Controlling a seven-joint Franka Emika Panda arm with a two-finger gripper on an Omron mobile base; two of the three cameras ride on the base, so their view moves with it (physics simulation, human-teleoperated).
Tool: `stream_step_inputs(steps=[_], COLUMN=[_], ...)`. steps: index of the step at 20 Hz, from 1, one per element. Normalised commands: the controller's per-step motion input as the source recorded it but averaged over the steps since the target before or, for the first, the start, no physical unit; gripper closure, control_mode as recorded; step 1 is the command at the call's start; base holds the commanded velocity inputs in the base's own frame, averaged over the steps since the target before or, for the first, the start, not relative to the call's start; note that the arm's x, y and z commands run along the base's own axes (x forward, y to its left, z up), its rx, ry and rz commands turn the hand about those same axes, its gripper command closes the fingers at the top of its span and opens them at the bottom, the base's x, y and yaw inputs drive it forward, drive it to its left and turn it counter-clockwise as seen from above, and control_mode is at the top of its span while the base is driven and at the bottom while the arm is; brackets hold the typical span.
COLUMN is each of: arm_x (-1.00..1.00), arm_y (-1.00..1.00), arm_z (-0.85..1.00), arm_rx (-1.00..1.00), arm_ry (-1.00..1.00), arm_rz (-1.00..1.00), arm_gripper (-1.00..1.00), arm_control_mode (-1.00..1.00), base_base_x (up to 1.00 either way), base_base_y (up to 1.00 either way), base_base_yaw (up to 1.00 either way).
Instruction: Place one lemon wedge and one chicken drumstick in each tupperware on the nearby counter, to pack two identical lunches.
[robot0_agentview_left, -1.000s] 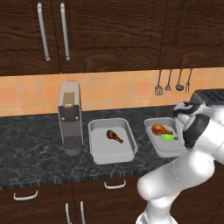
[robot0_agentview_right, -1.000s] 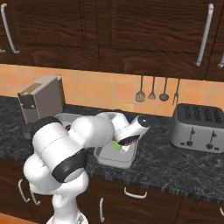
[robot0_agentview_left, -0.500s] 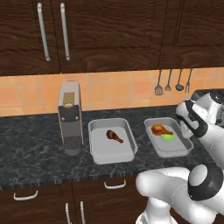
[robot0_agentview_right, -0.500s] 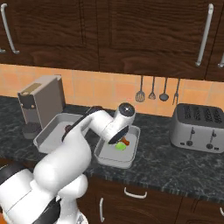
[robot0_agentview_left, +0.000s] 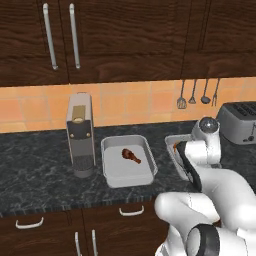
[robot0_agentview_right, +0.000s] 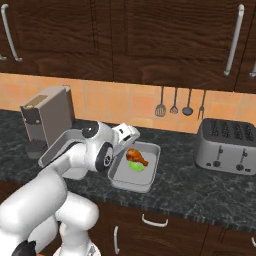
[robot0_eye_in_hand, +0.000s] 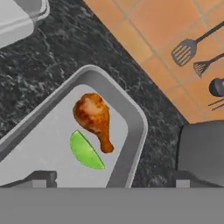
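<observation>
the gripper (robot0_eye_in_hand: 109, 177) hangs with jaws spread wide and empty over a smooth pale grey tupperware (robot0_eye_in_hand: 138, 127); inside lie a glossy golden chicken drumstick (robot0_eye_in_hand: 94, 118) and a green lemon wedge (robot0_eye_in_hand: 85, 151), just beside each other.

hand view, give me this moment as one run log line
gripper: open, empty, above right tupperware | inside: orange-golden drumstick + green lemon wedge | left tupperware: dark drumstick, no wedge

drumstick (robot0_eye_in_hand: 94, 118) and wedge (robot0_eye_in_hand: 85, 151) lie together in one tupperware (robot0_eye_in_hand: 136, 122).
</observation>
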Motion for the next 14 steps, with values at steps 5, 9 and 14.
stream_step_inputs(steps=[5, 9, 14], arm_x=[-0.03, -0.67, -0.99], arm_y=[0.28, 0.42, 0.37], arm_z=[0.63, 0.82, 0.92], arm_rx=[0.24, 0.47, 0.52], arm_ry=[-0.14, -0.31, -0.34], arm_rz=[-0.76, -0.44, -0.11], arm_gripper=[-1.00, -1.00, -1.00], arm_control_mode=[-1.00, -1.00, -1.00], base_base_x=[0.00, 0.00, 0.00], base_base_y=[0.00, 0.00, 0.00], base_base_yaw=[0.00, 0.00, 0.00])
